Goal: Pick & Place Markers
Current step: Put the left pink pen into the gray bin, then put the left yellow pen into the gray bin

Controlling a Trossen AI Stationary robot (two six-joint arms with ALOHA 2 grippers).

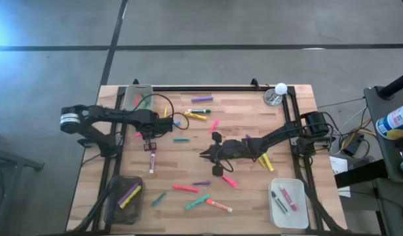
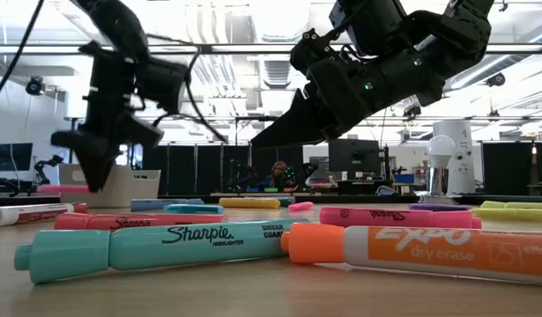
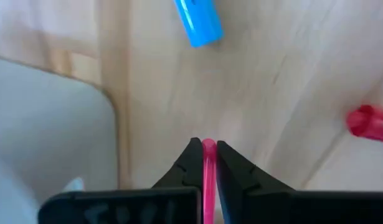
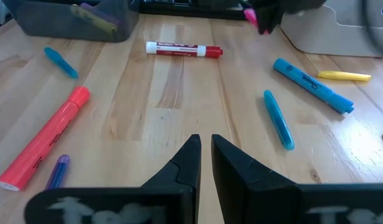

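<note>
now left gripper pinching pink marker, right gripper empty

Between my left fingers sits a thin pink plastic marker, clamped lengthwise, lifted off the wooden table near its left edge. Below it lies a white-bodied marker with a red cap, pointing toward the near edge. A short blue highlighter lies flat near the middle. Yellow and blue markers cluster toward the far edge, with a purple and green one beyond them. Near the front edge lie a pink marker, a teal highlighter and an orange-capped white marker, scattered flat.
</note>
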